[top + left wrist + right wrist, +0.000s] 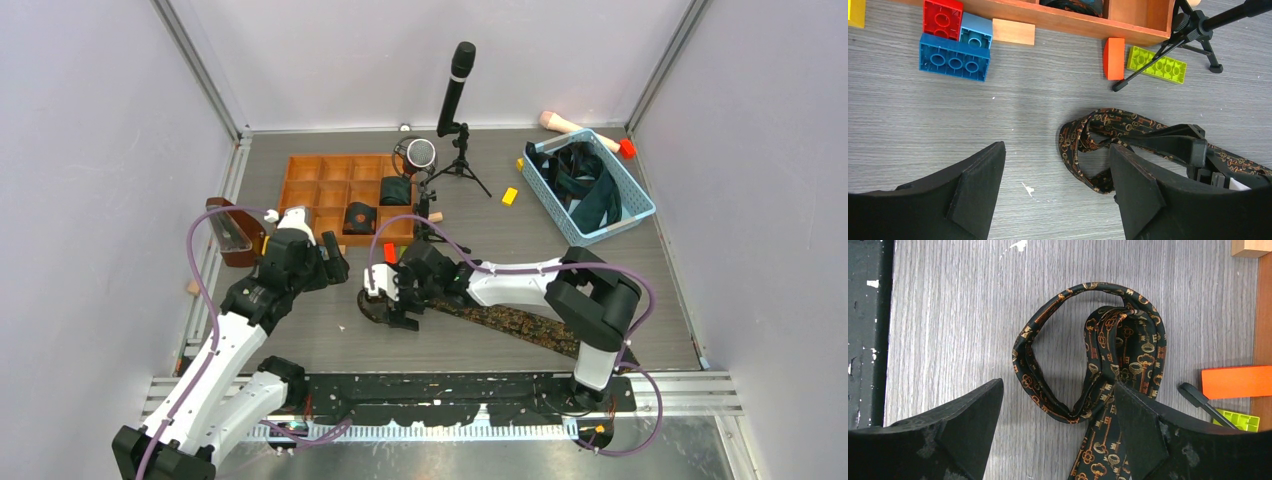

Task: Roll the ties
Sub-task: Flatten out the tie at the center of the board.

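A black tie with a gold-brown key pattern (pixel 510 322) lies on the grey table, its left end curled into a loose, open coil (pixel 1128 350). My right gripper (pixel 1058 415) hovers open right over that coil; the coil's lower bend lies between its fingers and the tie's tail runs under the right finger. In the top view the right gripper (pixel 392 315) sits at the tie's left end. My left gripper (pixel 1055 175) is open and holds nothing, with the coil (pixel 1088 145) just in front of its right finger. Two dark rolled ties (pixel 360 217) (pixel 396 190) sit in the wooden tray (pixel 310 185).
A blue basket (pixel 640 205) at the back right holds more dark ties (pixel 585 185). A microphone tripod (pixel 455 100) and a second microphone (pixel 420 155) stand to the right of the tray. Toy blocks lie near the tray: red (pixel 943 17), blue (pixel 954 57), orange (pixel 1113 57), lime (pixel 1156 63).
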{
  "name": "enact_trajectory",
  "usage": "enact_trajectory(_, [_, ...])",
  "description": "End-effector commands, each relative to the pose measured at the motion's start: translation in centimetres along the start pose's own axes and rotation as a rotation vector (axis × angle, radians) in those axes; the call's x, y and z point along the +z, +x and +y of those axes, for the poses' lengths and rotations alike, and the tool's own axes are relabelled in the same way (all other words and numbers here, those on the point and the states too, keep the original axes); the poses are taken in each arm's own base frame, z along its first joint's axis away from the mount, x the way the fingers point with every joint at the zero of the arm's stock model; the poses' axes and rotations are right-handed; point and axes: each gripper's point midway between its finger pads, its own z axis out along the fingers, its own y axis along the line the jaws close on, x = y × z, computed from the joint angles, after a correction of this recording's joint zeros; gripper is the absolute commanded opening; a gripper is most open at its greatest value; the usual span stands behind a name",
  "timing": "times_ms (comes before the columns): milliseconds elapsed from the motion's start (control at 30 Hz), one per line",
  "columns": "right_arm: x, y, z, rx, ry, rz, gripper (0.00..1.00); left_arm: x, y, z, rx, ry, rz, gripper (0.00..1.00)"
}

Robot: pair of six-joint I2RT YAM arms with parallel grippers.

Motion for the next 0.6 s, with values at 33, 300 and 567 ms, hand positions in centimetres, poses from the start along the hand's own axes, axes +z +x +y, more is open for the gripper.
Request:
enact_trajectory(33, [-1.7,-3.5,-1.3,-0.067,0.067,-0.096,0.87,0.0,-1.1,-0.2,0.004,0.009,-0.042,0.79])
enact_trajectory(300, [-1.9,-3.3,-1.3,-0.083,0.07,-0.091,0.87,0.2,-0.8,-0.1,0.006,0.005,-0.03,0.79])
enact_trajectory(567, [-0.9,-2.3,-0.8,-0.064,0.025,-0.06,0.87,0.1,-0.9,0.0,0.006,0.004,-0.038,0.79])
